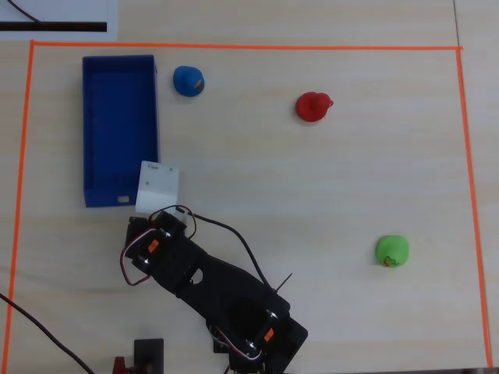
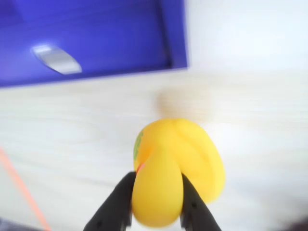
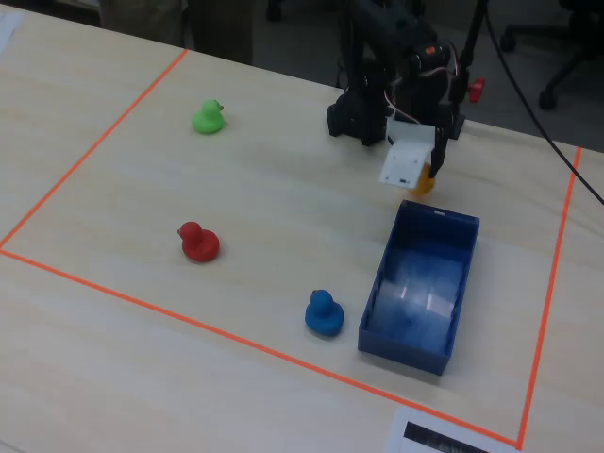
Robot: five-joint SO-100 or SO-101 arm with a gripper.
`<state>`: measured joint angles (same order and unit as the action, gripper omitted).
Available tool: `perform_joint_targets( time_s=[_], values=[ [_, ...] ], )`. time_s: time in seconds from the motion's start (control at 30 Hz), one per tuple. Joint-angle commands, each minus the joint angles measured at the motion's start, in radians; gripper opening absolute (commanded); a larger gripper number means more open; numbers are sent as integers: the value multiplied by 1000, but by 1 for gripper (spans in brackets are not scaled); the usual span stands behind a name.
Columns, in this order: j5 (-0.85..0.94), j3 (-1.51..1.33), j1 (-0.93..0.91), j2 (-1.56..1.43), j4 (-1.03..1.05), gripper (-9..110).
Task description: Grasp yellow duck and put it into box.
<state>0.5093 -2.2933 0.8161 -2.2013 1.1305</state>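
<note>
Yellow duck (image 2: 175, 171) in wrist view: pinched betw. the two dark fingers (image 2: 118, 204) of the end effector (image 2: 156, 204), jaws closed onto its lower body, duck held above the pale table (image 2: 72, 139). Box (image 2: 96, 38) fills upper left of that view, blue outer wall w/ small pale slot facing cam; picture blurred.

Overhead view: duck itself hidden under arm and white wrist block (image 1: 158, 187). White block sits just beside the box's (image 1: 121, 128) lower right corner, overlapping its short end. Box interior looks bare. Blue duck (image 1: 188, 80) just right of box's top end; red duck (image 1: 313, 106) further right; green duck (image 1: 392, 250) well apart at lower right. Orange tape border (image 1: 234, 47) frames the table.

Fixed view: sliver of yellow duck (image 3: 423, 181) visible under white block, near the far short end of box (image 3: 415, 283), not inside it. Blue duck (image 3: 324, 312) beside box's left wall near its front; red duck (image 3: 198, 242) and green duck (image 3: 208, 117) to the left.
</note>
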Motion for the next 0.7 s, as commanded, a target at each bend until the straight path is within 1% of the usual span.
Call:
perform_joint_targets(
  time_s=[0.0, 0.13, 0.27, 0.33, 0.5, 0.67],
  values=[
    [66, 233, -120, -38, 212, 0],
    [132, 417, -207, -17, 360, 0],
    [101, 525, -219, 32, 368, 0],
    [41, 529, -196, 66, 311, 0],
    [-86, 468, -130, 120, 75, 0],
    [-71, 520, -152, 242, -94, 0]
  ],
)
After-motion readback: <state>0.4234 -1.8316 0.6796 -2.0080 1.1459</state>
